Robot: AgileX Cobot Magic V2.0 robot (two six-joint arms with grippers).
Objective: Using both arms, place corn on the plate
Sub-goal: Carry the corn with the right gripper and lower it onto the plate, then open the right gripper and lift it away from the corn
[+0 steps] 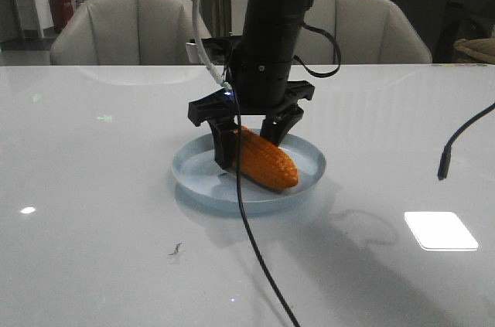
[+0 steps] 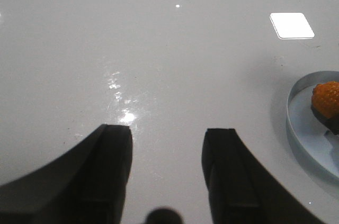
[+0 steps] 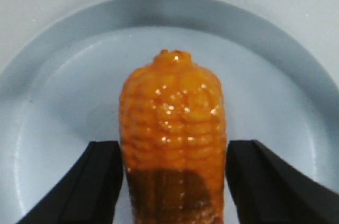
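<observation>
Orange corn (image 1: 265,158) lying on the pale blue plate (image 1: 309,172), tip toward camera. Straddled by the right gripper (image 1: 247,135), fingers spread slightly off the cob, probably just releasing. Left gripper (image 2: 167,155) open over bare table (image 2: 159,49), idle.

Corn (image 3: 172,134): glossy, bumpy orange kernels with wet-looking highlights; plate (image 1: 305,180): smooth pale blue, low sheen; counter (image 1: 93,188): glossy white, reflective; right claw (image 1: 249,135): matt black plastic-looking fingers (image 3: 100,181).

All three views share the plate (image 1: 309,176) (image 2: 302,139) (image 3: 63,75).
</observation>
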